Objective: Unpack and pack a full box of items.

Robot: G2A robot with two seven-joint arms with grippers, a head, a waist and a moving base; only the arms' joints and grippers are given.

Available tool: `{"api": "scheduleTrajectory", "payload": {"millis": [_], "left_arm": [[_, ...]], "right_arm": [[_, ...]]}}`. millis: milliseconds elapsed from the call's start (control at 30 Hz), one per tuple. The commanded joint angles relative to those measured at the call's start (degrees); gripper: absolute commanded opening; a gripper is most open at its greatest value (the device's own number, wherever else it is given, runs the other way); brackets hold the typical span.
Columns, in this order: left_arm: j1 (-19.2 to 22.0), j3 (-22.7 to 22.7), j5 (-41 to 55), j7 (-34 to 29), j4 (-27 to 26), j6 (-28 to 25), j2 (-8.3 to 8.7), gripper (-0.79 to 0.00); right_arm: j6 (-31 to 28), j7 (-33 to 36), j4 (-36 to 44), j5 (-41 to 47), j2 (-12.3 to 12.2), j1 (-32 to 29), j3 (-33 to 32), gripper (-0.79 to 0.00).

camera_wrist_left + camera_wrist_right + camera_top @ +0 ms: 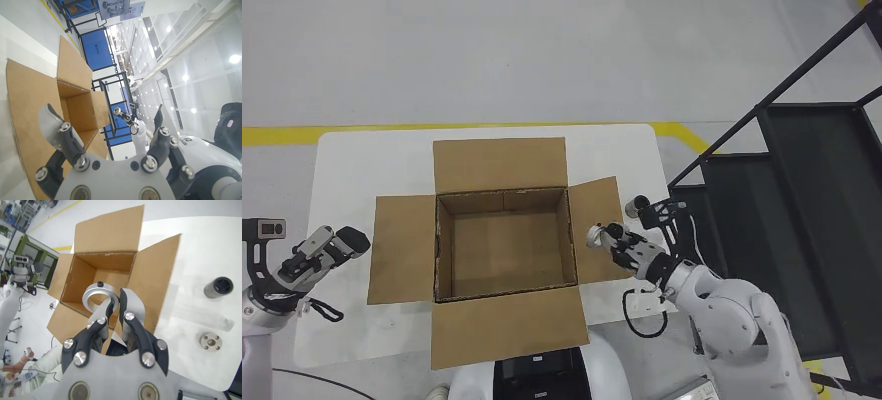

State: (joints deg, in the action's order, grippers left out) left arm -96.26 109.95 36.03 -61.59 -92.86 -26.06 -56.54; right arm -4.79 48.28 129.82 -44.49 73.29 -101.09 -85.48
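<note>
An open cardboard box (504,245) stands in the middle of the white table (622,150), all flaps folded out, with bare cardboard showing inside. My right gripper (116,300) is shut on the rim of a silver metal ring (100,295) with a small black screw, held above the box's right flap (151,275). From above, the ring (594,237) and right gripper (608,240) hover over that flap. My left gripper (337,245) is over the table's left end, open and holding nothing; its fingers (50,117) spread wide toward the box (75,91).
On the table to the right of the box lie a dark metal cylinder (218,287) and a round flange with several holes (211,341). A black metal rack (802,200) stands beyond the table's right edge. A yellow floor line (282,133) runs behind the table.
</note>
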Motion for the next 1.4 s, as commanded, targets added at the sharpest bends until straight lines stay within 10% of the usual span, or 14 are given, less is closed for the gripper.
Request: {"api": "scheduleTrajectory", "payload": {"millis": [0, 267, 333, 367, 700, 1100, 1367], "left_arm": [[0.0, 0.0, 0.0, 0.0, 0.0, 0.0, 0.0, 0.0], [0.0, 0.0, 0.0, 0.0, 0.0, 0.0, 0.0, 0.0], [0.0, 0.0, 0.0, 0.0, 0.0, 0.0, 0.0, 0.0], [0.0, 0.0, 0.0, 0.0, 0.0, 0.0, 0.0, 0.0], [0.0, 0.0, 0.0, 0.0, 0.0, 0.0, 0.0, 0.0], [0.0, 0.0, 0.0, 0.0, 0.0, 0.0, 0.0, 0.0], [0.0, 0.0, 0.0, 0.0, 0.0, 0.0, 0.0, 0.0]], "right_arm": [[1.61, 2.4, -1.98, -3.21, 0.12, 4.46, 5.14, -0.785], [10.5, 4.9, -14.89, -9.61, 2.09, 19.71, 23.37, -0.773], [12.49, 4.84, -17.39, -9.08, 2.51, 21.73, 24.98, -0.366], [13.21, 4.87, -18.34, -9.07, 2.66, 22.51, 25.62, 0.0], [8.03, 1.05, -13.07, -6.61, 1.32, 15.48, 20.31, 0.0], [1.92, -17.58, 0.88, 3.8, -1.18, -13.67, -9.0, 0.0], [6.42, -19.02, -2.58, 10.13, -1.17, -19.42, -17.74, 0.0]]}}
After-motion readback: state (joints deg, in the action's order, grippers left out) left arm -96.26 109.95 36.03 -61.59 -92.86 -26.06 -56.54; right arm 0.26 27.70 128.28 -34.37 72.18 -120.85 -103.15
